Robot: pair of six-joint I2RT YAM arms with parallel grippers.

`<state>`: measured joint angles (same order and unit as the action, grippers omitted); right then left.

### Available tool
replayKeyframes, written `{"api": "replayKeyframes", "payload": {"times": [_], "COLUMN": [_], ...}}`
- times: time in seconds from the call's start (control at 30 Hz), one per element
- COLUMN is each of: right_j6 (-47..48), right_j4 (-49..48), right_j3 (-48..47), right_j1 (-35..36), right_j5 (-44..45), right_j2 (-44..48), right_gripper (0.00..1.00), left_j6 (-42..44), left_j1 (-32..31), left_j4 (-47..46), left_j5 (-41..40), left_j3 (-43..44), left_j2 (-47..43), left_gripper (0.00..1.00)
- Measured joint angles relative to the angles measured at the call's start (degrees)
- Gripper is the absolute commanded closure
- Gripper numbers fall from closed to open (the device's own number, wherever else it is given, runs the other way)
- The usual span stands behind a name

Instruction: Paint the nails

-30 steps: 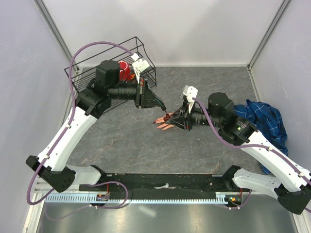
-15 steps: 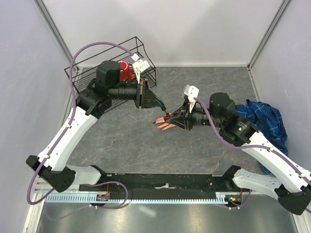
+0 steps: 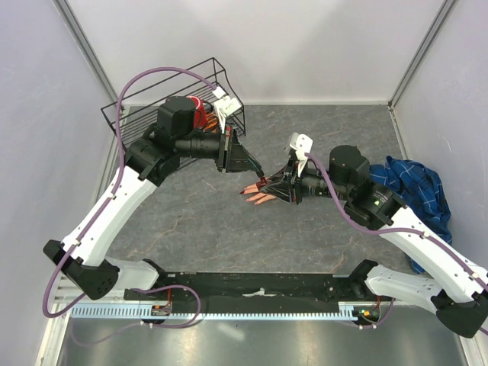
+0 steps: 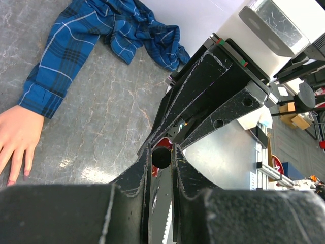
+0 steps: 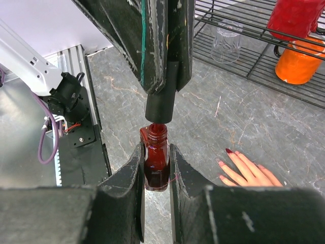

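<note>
Both my pincers are pinching something. My right pincer (image 5: 156, 151) squeezes a small bottle (image 5: 155, 172) of dark red polish and holds it upright. My left pincer (image 4: 161, 150) squeezes the black cap (image 5: 159, 108) right over the bottle's mouth. The fake hand (image 5: 252, 174) lies flat on the table (image 5: 213, 124), just farther back than the bottle. Of its nails (image 5: 228, 151), one is dark red and others look pale pink.

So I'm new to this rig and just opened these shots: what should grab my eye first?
In the middle, the right hand grips an open bottle of dark red polish, and the left hand holds its black cap just above the neck. Beside them a fake hand lies flat, one nail dark red. A blue plaid shirt is crumpled at the far right.
</note>
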<state>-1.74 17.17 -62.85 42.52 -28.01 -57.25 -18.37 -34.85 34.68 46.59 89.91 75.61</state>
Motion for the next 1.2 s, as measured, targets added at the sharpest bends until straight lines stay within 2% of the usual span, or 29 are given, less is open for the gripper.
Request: {"api": "replayKeyframes", "payload": {"times": [0.57,0.77,0.97,1.2], "right_j6": [-4.0,-6.4,-9.6,-13.9], "right_j4": [-3.3,-3.5,-5.6,-9.1], "right_j3": [1.4,3.8,5.0,5.6], "right_j1": [0.0,0.2,0.4,0.5], "right_j5": [-0.2,-2.9,-13.0,-20.1], "right_j2": [1.1,2.8,3.5,4.4], "right_gripper": [1.00,1.00,1.00,1.00], "left_j6": [2.9,9.5,16.3,18.8], "left_j1": [-2.1,-2.1,-2.1,-2.6], "left_j4": [-0.4,-4.4,-5.6,-7.3], "left_j5": [0.6,8.0,18.7,27.5], "left_j3": [-0.6,-5.6,-8.5,-8.4], "left_j2": [0.4,-1.1,-3.1,-3.0], "left_gripper": [0.98,0.98,0.98,0.98]}}
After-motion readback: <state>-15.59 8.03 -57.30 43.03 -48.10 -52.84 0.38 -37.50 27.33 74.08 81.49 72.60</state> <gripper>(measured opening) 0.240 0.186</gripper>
